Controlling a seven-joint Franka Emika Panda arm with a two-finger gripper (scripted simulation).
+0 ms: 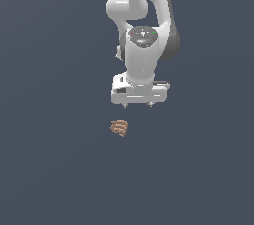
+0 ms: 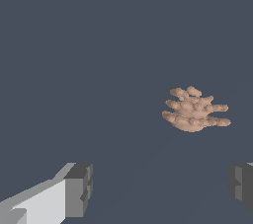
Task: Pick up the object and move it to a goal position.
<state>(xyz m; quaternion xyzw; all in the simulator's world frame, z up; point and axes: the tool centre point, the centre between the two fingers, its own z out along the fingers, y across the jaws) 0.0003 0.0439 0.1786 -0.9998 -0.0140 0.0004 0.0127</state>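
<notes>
Gripper [image 1: 137, 104] hung with its 2 fingers [image 2: 78, 190] spread wide and empty, while the object [image 1: 119, 128] lay apart on the floor, toward the exterior view's left, outside the jaws.

The object [image 1: 119, 128] is lying apart from the gripper [image 1: 138, 105], nearer and toward the exterior view's left.

White rounded arm [image 1: 144, 16], dark joints, grey-tipped claw [image 1: 138, 104]

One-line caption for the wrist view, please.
Open gripper above the dark floor, the reddish-brown lumpy chunk lying ungrasped beyond its fingertips.
</notes>
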